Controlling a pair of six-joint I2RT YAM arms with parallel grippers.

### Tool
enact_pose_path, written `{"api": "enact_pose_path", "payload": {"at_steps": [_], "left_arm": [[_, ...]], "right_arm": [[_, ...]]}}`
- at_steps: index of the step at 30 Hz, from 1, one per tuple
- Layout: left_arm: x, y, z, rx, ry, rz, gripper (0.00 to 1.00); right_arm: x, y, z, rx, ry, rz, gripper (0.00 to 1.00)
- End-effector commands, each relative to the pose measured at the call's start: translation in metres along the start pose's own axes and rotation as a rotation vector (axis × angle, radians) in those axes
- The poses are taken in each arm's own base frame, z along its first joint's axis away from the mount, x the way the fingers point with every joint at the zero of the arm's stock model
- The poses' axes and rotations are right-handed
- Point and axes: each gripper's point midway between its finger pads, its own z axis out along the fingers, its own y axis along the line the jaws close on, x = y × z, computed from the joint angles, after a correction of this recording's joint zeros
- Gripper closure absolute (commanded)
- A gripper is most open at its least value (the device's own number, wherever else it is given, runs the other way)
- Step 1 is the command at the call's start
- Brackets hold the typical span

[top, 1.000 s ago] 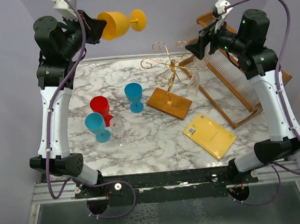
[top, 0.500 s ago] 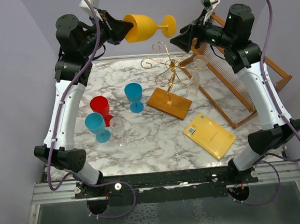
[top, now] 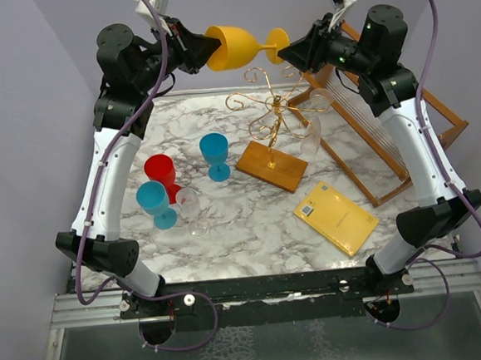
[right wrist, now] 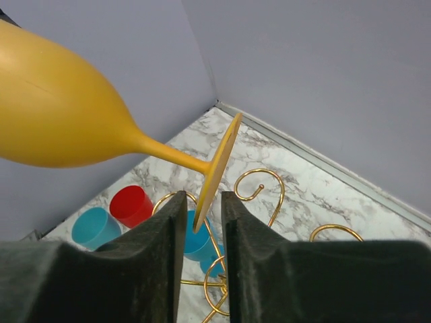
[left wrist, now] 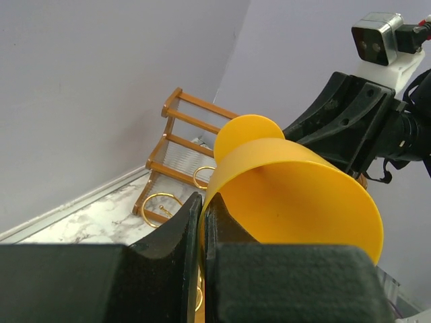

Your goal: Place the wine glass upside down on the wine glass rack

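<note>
Both arms have swung inward, so the yellow wine glass (top: 237, 45), clenched at its rim by the left tool (top: 206, 49), now hangs above the gold rack (top: 271, 119), its foot between the narrowing right tool (right wrist: 201, 225); it seems light, smooth, best taken by the stem.

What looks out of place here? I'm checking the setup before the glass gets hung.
A yellow book lies among the glassware. A clear glass stands upright beside the blue cups. The yellow wine glass is held sideways in mid-air.
</note>
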Motion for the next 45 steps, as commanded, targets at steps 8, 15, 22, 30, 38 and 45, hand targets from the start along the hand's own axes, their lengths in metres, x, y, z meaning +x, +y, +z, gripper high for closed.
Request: {"api": "enact_pose_path", "payload": {"at_steps": [8, 15, 22, 30, 38, 45], "left_arm": [[-0.004, -0.018, -0.002, 0.082, -0.02, 0.053, 1.0], [-0.002, -0.021, -0.003, 0.104, -0.017, 0.061, 1.0], [0.001, -0.028, -0.007, 0.14, -0.004, 0.077, 0.85], [0.007, -0.019, -0.016, 0.075, 0.017, 0.094, 0.56], [0.004, 0.005, -0.036, -0.078, 0.026, 0.164, 0.32], [0.012, 0.02, -0.053, -0.177, 0.065, 0.251, 0.2]], "right_arm": [[-0.01, -0.013, 0.005, 0.073, -0.048, 0.069, 0.83], [-0.006, -0.025, 0.004, 0.144, -0.048, 0.086, 0.99], [-0.013, -0.037, -0.001, 0.21, -0.063, 0.045, 0.99], [-0.03, -0.062, -0.019, 0.302, -0.095, -0.016, 0.99], [-0.045, -0.098, -0.042, 0.449, -0.117, -0.145, 0.99], [-0.069, -0.119, -0.058, 0.584, -0.14, -0.342, 0.99]]}}
